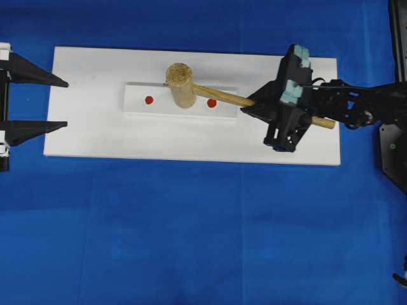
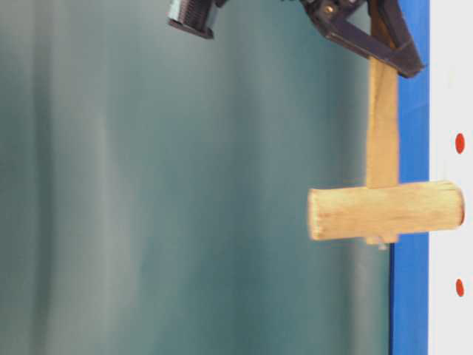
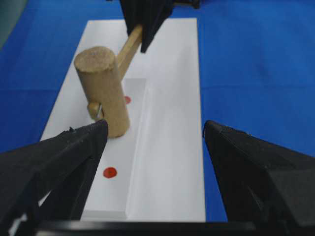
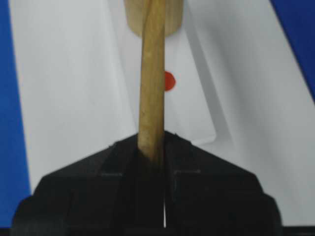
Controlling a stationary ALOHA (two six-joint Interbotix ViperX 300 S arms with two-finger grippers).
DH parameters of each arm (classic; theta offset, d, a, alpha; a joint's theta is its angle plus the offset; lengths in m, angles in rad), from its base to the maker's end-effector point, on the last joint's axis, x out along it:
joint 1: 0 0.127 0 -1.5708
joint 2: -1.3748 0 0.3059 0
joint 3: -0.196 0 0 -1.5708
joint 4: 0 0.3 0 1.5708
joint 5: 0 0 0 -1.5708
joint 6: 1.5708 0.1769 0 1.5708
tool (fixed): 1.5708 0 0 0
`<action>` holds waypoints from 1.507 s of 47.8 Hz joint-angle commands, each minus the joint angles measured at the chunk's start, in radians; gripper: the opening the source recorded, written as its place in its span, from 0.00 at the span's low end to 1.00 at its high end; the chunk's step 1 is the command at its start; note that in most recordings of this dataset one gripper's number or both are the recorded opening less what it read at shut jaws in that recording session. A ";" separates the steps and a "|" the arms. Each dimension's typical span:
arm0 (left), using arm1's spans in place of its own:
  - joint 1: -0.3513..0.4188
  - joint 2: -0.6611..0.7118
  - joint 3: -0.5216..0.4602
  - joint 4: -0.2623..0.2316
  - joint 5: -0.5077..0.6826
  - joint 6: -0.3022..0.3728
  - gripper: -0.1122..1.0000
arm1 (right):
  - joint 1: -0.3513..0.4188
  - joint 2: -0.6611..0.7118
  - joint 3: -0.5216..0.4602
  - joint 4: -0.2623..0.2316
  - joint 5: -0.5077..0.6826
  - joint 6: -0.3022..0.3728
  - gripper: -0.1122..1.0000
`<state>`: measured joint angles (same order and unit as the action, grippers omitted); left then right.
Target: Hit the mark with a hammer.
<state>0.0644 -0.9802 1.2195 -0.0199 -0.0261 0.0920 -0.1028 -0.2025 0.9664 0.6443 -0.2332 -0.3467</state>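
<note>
The hammer (image 1: 180, 82), a light-brown wooden mallet, stands head-down on the white bar (image 1: 137, 108). In the table-level view its head (image 2: 384, 211) touches the bar. My right gripper (image 1: 251, 105) is shut on the slim handle (image 4: 151, 88), just right of the bar. Two red dots show on either side of the head (image 1: 149, 100) (image 1: 212, 103). The mark is hidden; the head covers the bar between those dots. My left gripper (image 1: 66, 103) is open and empty at the board's left end, well away from the hammer (image 3: 103, 88).
The bar lies on a flat white board (image 1: 95, 136) on a blue cloth (image 1: 191, 241). The right arm's black body (image 1: 356, 105) reaches in from the right edge.
</note>
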 commanded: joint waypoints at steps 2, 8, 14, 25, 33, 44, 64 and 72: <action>0.003 0.009 -0.011 -0.002 -0.008 -0.002 0.79 | 0.008 -0.117 0.017 -0.006 -0.015 -0.003 0.12; 0.003 0.009 -0.011 -0.002 -0.008 -0.002 0.79 | 0.008 -0.244 0.094 -0.006 -0.015 -0.005 0.12; 0.002 0.009 -0.011 -0.002 -0.008 -0.002 0.79 | 0.008 -0.351 0.147 -0.005 -0.018 -0.005 0.12; 0.003 0.009 -0.011 -0.002 -0.009 -0.002 0.79 | 0.006 -0.365 0.170 -0.006 -0.043 -0.011 0.12; 0.002 0.009 -0.011 -0.002 -0.009 -0.002 0.79 | 0.008 -0.259 0.175 -0.002 -0.031 -0.003 0.12; 0.003 0.009 -0.011 -0.002 -0.008 -0.002 0.79 | 0.006 -0.078 0.175 0.038 0.017 0.018 0.12; 0.002 0.009 -0.011 -0.002 -0.008 -0.002 0.79 | 0.009 -0.221 0.161 0.026 -0.005 -0.008 0.12; 0.003 0.009 -0.011 -0.002 -0.009 -0.002 0.79 | 0.008 -0.302 0.150 0.008 0.000 -0.029 0.12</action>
<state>0.0644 -0.9802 1.2195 -0.0199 -0.0261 0.0920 -0.0966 -0.4633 1.1443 0.6611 -0.2270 -0.3697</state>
